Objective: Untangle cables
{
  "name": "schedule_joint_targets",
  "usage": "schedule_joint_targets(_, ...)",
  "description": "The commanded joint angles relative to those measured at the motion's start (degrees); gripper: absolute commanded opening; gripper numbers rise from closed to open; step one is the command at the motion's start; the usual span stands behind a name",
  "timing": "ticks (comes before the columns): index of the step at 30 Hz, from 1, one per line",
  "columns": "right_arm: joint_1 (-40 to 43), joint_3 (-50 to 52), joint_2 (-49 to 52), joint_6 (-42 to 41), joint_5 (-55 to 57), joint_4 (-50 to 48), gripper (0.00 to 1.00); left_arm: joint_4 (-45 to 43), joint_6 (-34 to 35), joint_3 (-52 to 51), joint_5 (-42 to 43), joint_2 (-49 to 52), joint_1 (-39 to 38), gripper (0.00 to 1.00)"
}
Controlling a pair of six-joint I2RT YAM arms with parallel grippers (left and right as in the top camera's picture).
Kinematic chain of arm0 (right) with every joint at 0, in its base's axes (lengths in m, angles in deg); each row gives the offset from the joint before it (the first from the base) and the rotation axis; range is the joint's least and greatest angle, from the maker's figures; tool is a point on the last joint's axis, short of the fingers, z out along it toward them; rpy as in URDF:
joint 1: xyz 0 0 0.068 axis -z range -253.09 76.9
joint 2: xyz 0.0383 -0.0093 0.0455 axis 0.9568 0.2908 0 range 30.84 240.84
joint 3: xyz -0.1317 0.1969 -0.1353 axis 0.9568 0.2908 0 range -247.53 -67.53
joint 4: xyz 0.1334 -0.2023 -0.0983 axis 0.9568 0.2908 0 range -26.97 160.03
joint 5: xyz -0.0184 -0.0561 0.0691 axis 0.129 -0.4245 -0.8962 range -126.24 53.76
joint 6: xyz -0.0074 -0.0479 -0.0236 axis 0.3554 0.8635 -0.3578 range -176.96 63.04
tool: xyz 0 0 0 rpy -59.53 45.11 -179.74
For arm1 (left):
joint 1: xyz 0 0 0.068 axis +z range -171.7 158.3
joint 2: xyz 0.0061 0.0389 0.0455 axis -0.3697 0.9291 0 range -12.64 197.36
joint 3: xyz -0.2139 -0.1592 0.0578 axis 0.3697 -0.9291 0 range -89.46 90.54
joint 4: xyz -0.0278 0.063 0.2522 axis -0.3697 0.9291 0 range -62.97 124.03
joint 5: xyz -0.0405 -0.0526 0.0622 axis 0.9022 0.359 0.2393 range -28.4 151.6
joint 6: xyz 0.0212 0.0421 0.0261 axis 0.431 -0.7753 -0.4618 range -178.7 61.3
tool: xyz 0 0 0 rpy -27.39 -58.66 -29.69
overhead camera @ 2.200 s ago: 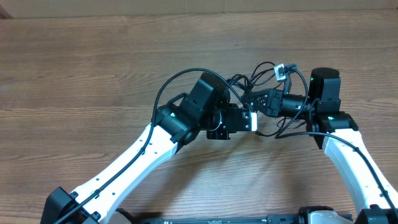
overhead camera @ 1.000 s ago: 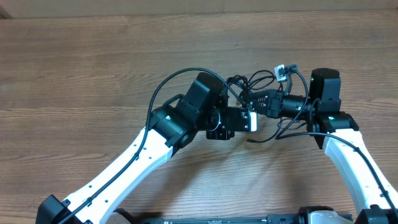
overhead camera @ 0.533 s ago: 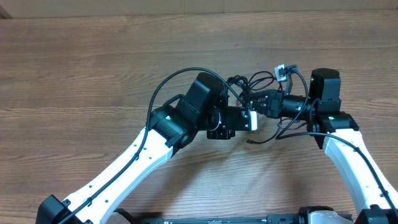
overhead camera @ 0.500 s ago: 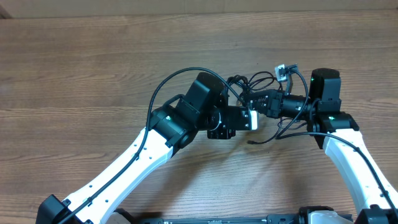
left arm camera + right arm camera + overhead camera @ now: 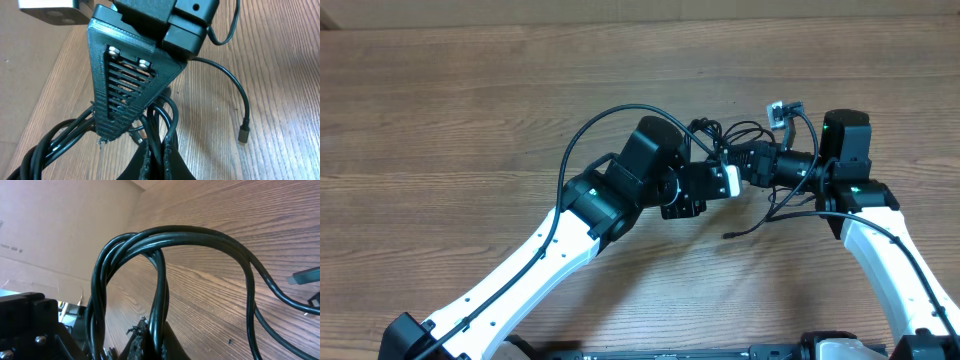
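We observed the left gripper (image 5: 158, 156) pressed together on several strands of the black cables (image 5: 161, 117). The right gripper (image 5: 149, 336) was likewise pinched on the same bundle, and the two grippers met almost tip to tip over the wooden table (image 5: 470, 120). The cables formed a knot of loops between and just behind the grippers, right of the table's centre. One loose strand trailed toward the near edge and ended in a small plug (image 5: 728, 236).
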Motion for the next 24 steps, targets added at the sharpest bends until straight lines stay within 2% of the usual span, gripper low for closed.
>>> schedule_joint_targets(1, -0.7, -1.5, -0.3, 1.7, -1.9, 0.4, 0.04, -2.9, 3.0, 1.4, -2.9, -2.2, 0.4, 0.04)
schedule_joint_targets(10, -0.7, -1.5, -0.3, 1.7, -1.8, 0.6, 0.04, -2.8, 3.3, 1.4, -2.7, -2.2, 0.4, 0.04)
schedule_joint_targets(16, -0.7, -1.5, -0.3, 3.0, -1.2, 1.5, 0.04, -5.4, 8.2, 1.4, -2.7, -2.5, 0.4, 0.04)
schedule_joint_targets(24, -0.7, -1.4, -0.3, 3.0, 0.1, 2.7, 0.04, -7.8, 9.1, 1.4, -2.9, -4.8, 0.4, 0.04)
